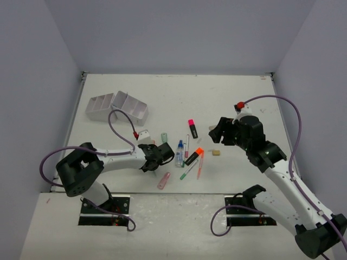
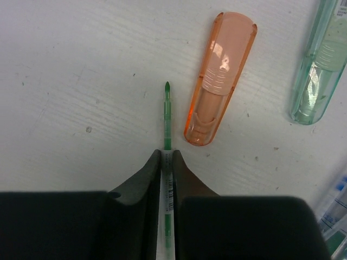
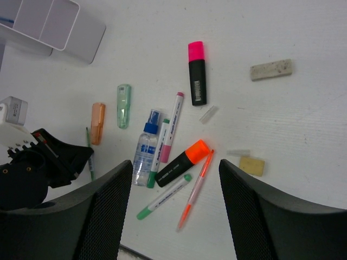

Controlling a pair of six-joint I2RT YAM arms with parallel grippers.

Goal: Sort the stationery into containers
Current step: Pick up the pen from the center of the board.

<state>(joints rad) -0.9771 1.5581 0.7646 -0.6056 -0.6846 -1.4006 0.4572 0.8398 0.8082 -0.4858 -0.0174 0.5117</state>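
The left gripper (image 2: 167,161) is pinching the thin green pen (image 2: 167,116), its two dark fingers pressing flat against the labelled stretch of the barrel, with the green tip pointing away from the wrist. The pen appears to be lying flat on the white table (image 2: 81,81) at the left edge of the scattered stationery. It is sitting just beside a clear orange cap (image 2: 219,81) without touching it, well apart from the white organiser (image 1: 98,115) at the far left. The right gripper (image 3: 176,162) is hovering open over the rest of the pile, holding nothing. The pen is looking light and stiff, but its narrow, smooth barrel is likely to be twisting or sliding in a pinch. A square hold near mid-length is looking safest.
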